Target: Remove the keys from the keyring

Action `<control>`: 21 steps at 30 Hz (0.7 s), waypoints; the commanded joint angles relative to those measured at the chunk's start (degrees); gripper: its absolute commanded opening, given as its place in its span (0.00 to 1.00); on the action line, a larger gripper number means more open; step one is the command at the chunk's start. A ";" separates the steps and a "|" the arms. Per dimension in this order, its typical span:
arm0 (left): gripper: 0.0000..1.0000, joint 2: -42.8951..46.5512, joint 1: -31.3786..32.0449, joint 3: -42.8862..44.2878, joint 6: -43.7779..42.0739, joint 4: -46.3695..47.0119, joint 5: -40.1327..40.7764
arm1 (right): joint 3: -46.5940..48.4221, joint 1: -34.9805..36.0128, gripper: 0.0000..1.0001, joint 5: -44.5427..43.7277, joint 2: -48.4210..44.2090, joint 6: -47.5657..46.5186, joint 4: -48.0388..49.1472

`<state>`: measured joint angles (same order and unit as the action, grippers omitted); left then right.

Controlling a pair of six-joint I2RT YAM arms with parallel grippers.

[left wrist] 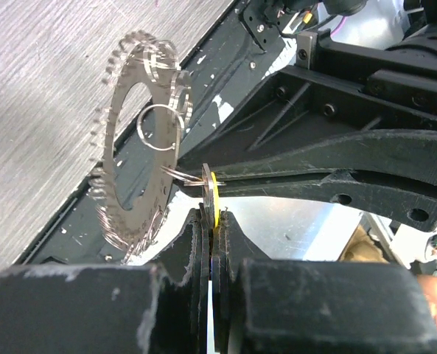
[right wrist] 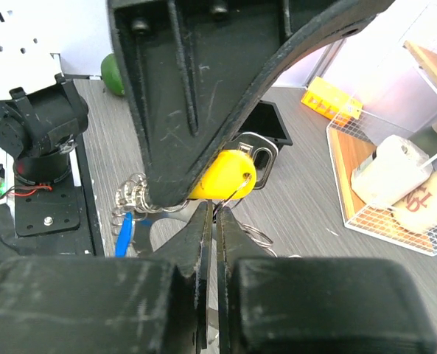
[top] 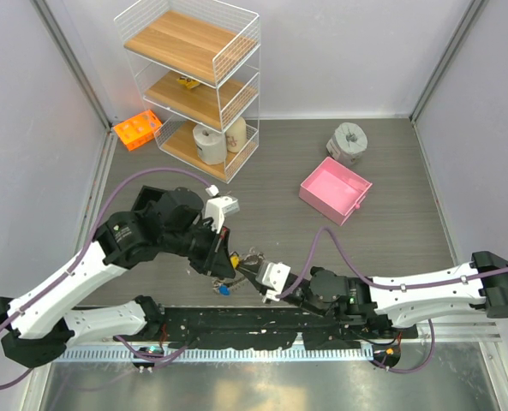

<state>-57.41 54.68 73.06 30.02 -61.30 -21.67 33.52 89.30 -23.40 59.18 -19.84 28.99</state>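
The big keyring [left wrist: 141, 63] hangs up on its edge above the tabletop [top: 322, 248], standing tall with its flat face turned sideways. Small silver rings stick out all round it like teeth. The left jaws are squeezed shut on the yellow key [right wrist: 222, 177]. The right jaws are pressed together on a small ring [left wrist: 180, 175] beside it. 1 blue key [right wrist: 124, 234] dangles nearby. The wire shelf [top: 198, 81] and pink box [top: 335, 188] sit well apart.
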 commanded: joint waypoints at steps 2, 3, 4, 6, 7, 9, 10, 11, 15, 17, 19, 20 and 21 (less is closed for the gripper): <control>0.00 -0.51 -2.90 2.97 2.59 4.26 -3.73 | -2.31 2.55 0.05 0.19 -3.71 -4.15 6.25; 0.00 -0.69 -3.52 2.79 2.76 4.08 -3.99 | -2.49 3.16 0.05 0.19 -3.89 -4.51 6.42; 0.00 -0.86 -4.39 2.71 2.94 3.56 -4.25 | -2.93 3.51 0.05 0.11 -4.42 -5.29 6.43; 0.00 -0.95 -5.63 2.18 2.41 3.11 -5.13 | -3.46 4.91 0.05 0.46 -4.95 -6.87 6.43; 0.00 -0.87 -6.15 1.92 2.41 3.20 -5.48 | -3.63 5.36 0.05 0.46 -5.04 -7.41 6.43; 0.00 -0.60 -7.38 0.78 2.41 3.73 -6.54 | -3.99 6.50 0.05 0.46 -5.21 -9.60 6.78; 0.00 -0.77 -7.65 0.16 2.32 3.90 -7.15 | -4.07 7.29 0.05 -0.06 -5.04 -10.22 6.95; 0.00 -0.86 -7.83 -0.45 2.41 4.08 -7.85 | -4.16 7.73 0.05 -0.42 -5.04 -11.62 7.39; 0.00 -1.30 -7.83 -4.05 3.37 6.18 -11.63 | -5.48 10.10 0.05 -2.97 -4.77 -16.62 10.81; 0.00 -1.13 -7.74 -6.16 4.34 7.85 -13.13 | -6.53 10.37 0.05 -3.58 -4.95 -18.30 13.36; 0.00 -0.78 -7.65 -7.84 5.05 9.00 -13.92 | -7.41 10.37 0.05 -4.11 -5.21 -19.53 15.04; 0.00 -0.34 -7.65 -8.45 5.31 9.52 -14.10 | -8.11 10.46 0.05 -4.02 -5.39 -20.06 16.17; 0.00 -0.16 -7.65 -9.07 5.66 10.23 -14.27 | -8.47 10.46 0.05 -4.02 -5.48 -21.11 16.88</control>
<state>-58.54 47.86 65.54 34.11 -58.11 -35.09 25.34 98.45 -28.53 55.11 -36.25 36.01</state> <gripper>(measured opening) 0.054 0.068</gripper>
